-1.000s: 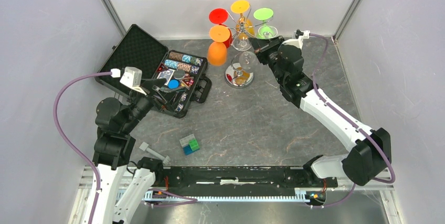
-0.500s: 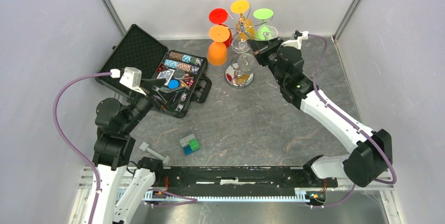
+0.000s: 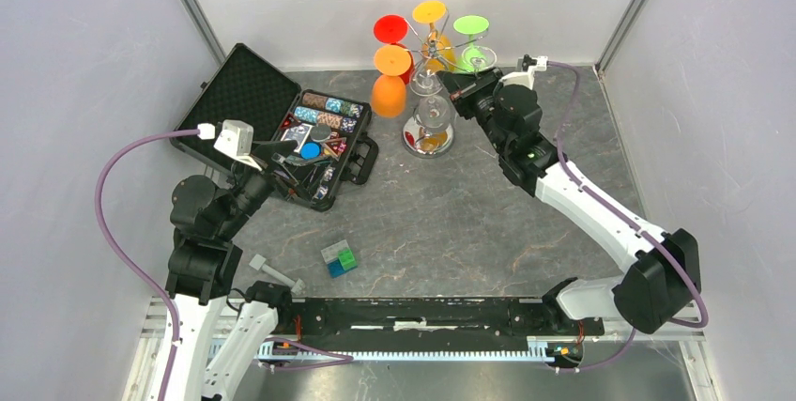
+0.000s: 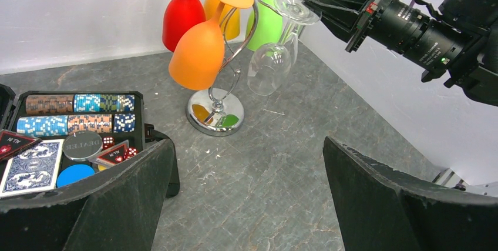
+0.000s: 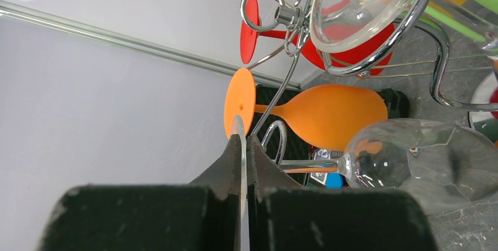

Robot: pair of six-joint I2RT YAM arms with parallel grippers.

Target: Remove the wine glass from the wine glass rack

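The wine glass rack (image 3: 422, 63) is a silver wire stand with a round mirrored base (image 3: 428, 141) at the back of the table. Red, yellow, green, orange and clear glasses hang upside down from it. My right gripper (image 3: 451, 84) is shut on the thin foot of a clear wine glass (image 3: 435, 112) at the rack's front. In the right wrist view the fingers (image 5: 242, 142) pinch the foot edge-on, and the stem runs past a wire loop to the bowl (image 5: 423, 157). My left gripper (image 3: 282, 152) is open and empty over the case.
An open black case (image 3: 319, 133) of poker chips and cards lies left of the rack. An orange glass (image 3: 389, 91) hangs on the rack's near left. A small green and blue block (image 3: 339, 259) lies on the floor in front. Grey walls close in behind.
My right gripper has moved a little left toward the rack post, and the clear glass it holds has shifted left with it. The left arm has not moved.
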